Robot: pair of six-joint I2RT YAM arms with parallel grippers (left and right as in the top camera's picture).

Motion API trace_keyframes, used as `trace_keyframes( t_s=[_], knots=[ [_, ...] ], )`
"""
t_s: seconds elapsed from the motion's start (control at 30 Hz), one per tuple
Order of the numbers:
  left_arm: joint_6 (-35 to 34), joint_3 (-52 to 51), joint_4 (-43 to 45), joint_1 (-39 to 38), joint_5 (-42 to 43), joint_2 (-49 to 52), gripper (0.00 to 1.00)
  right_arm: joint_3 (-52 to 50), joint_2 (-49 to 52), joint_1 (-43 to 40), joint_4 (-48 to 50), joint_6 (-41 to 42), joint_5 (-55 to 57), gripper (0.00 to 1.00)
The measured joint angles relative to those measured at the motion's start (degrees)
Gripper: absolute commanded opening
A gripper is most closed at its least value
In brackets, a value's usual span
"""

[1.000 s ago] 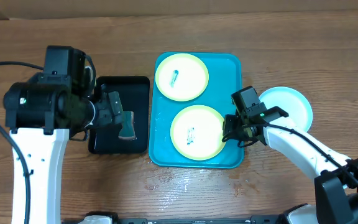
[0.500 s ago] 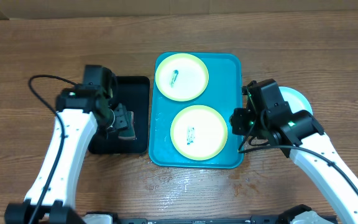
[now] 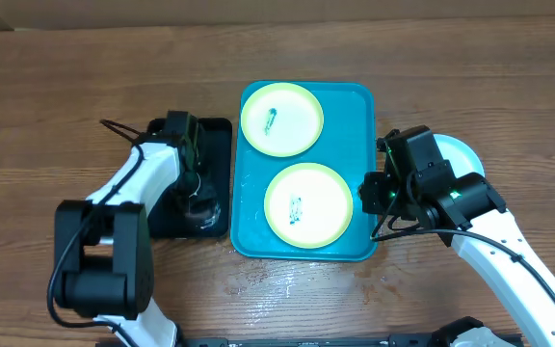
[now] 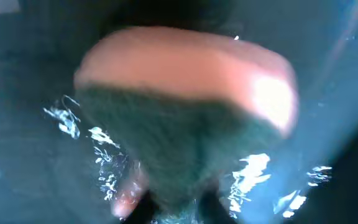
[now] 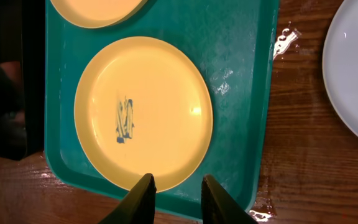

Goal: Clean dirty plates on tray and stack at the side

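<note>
Since half a second ago the left arm has swung lower into the black tub (image 3: 216,135), and the left gripper (image 3: 198,202) now sits at its near end. A sponge (image 4: 185,106), pink-orange on one face and dark green on the other, fills the left wrist view over what looks like glinting water. The fingers are lost in blur there, so I cannot tell whether they clamp it.

The right gripper (image 5: 178,179) has barely shifted. It hovers just right of the lower yellow-green plate (image 5: 143,112), with its fingers a narrow gap apart and holding nothing.

That plate bears a dark-blue smear (image 5: 124,119) and lies in the turquoise tray (image 3: 355,106). A second yellow-green plate (image 3: 281,119), also smeared, lies beyond it. The cyan plate (image 3: 462,156) rests on the wood-grain tabletop (image 3: 66,96) just right of the tray, partly under the right arm.
</note>
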Motion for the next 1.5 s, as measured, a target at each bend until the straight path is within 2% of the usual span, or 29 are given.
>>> trace_keyframes(
  t_s=[0.17, 0.43, 0.6, 0.87, 0.97, 1.07, 1.17, 1.3, 1.5],
  knots=[
    [0.2, 0.7, -1.2, 0.1, 0.0, 0.3, 0.04, 0.0, 0.0, 0.0, -0.3, 0.0, 0.0, 0.27],
    [0.2, 7.6, -9.8, 0.1, 0.3, 1.3, 0.04, 0.0, 0.0, 0.0, -0.8, 0.0, 0.0, 0.27],
    [0.2, 10.0, -8.8, 0.0, -0.4, 1.3, 0.04, 0.0, 0.0, 0.0, -0.8, 0.0, 0.0, 0.27],
    [0.2, 2.3, -0.9, -1.3, -1.9, 1.3, 0.04, 0.0, 0.0, 0.0, -0.8, 0.0, 0.0, 0.27],
    [0.2, 2.2, -1.5, -1.3, -1.9, 1.3, 0.04, 0.0, 0.0, 0.0, -0.8, 0.0, 0.0, 0.27],
    [0.2, 3.3, -6.0, -1.3, -2.0, 1.3, 0.04, 0.0, 0.0, 0.0, -0.8, 0.0, 0.1, 0.27],
    [0.2, 7.6, -13.8, -1.4, -2.0, 1.7, 0.04, 0.0, 0.0, 0.0, -0.9, 1.2, 1.2, 0.27],
    [0.2, 19.3, -21.0, -1.6, -2.0, 1.8, 0.04, 0.0, 0.5, 0.0, -0.8, 5.0, 4.4, 0.29],
    [0.2, 29.9, -23.3, -4.5, 0.3, -0.6, 0.04, -0.5, 5.8, 0.0, 3.8, 8.1, 6.6, 0.31]
  ],
)
